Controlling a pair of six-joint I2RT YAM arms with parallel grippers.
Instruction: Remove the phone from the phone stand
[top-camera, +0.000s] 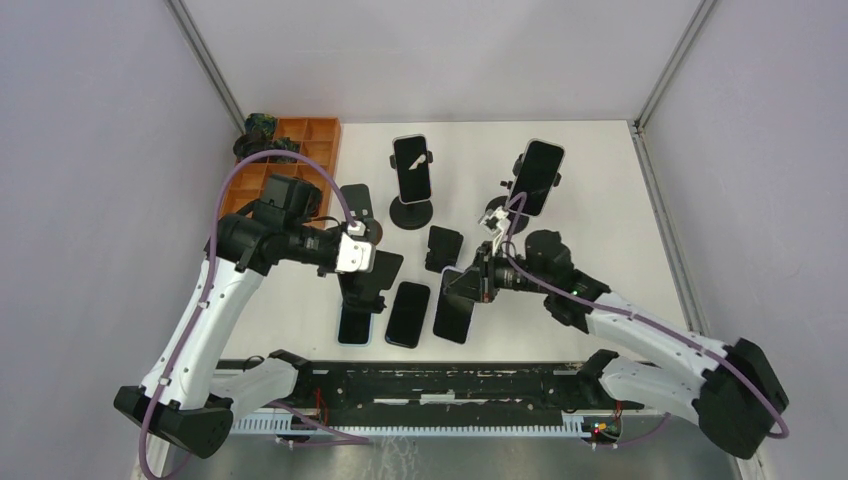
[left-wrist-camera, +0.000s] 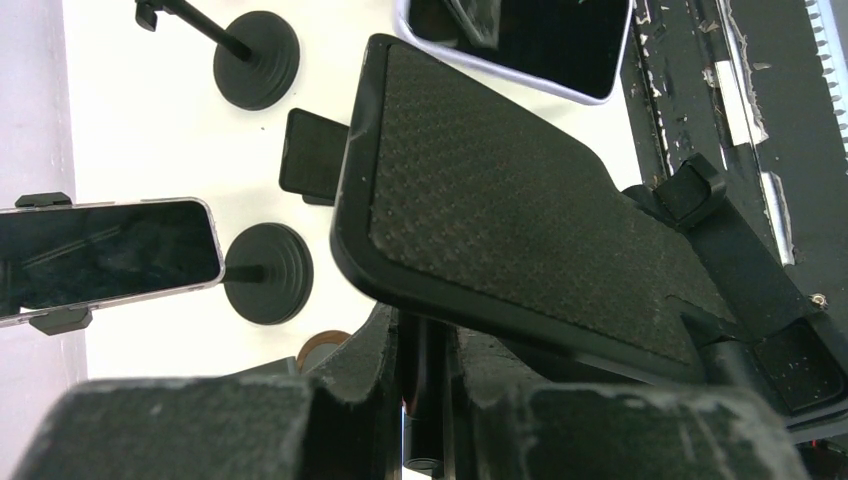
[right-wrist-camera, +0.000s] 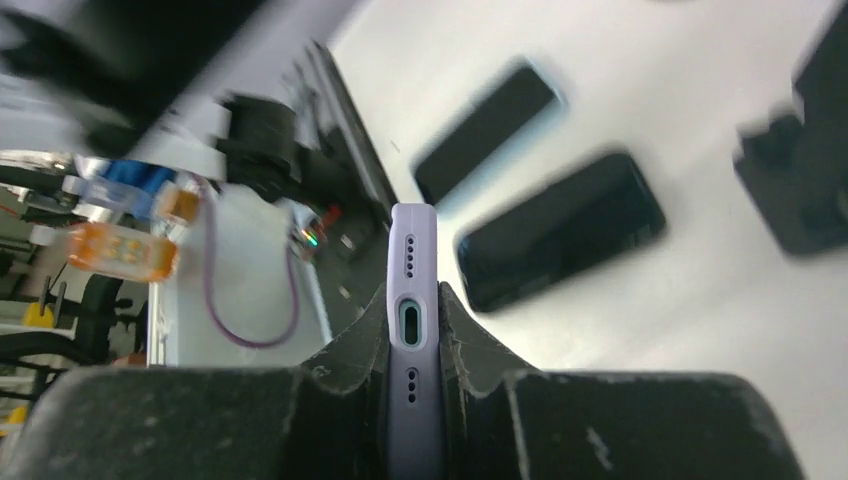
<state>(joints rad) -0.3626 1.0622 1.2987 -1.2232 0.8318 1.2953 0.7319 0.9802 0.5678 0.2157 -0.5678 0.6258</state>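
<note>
My right gripper (top-camera: 478, 282) is shut on a lavender-edged phone (top-camera: 455, 308) and holds it by its port end, tilted low over the table. In the right wrist view the phone's edge (right-wrist-camera: 412, 300) sits clamped between the fingers (right-wrist-camera: 350, 360). My left gripper (top-camera: 368, 262) is shut on the post (left-wrist-camera: 432, 395) of an empty black phone stand (top-camera: 372, 280). Its textured cradle (left-wrist-camera: 520, 220) fills the left wrist view. Two more phones (top-camera: 413, 168) (top-camera: 540, 175) sit in upright stands at the back.
Two dark phones (top-camera: 408, 314) (top-camera: 354, 326) lie flat near the front edge. A small black stand part (top-camera: 443, 248) lies mid-table. An orange bin (top-camera: 300, 150) stands at the back left. Another black stand (top-camera: 356, 203) is behind my left gripper.
</note>
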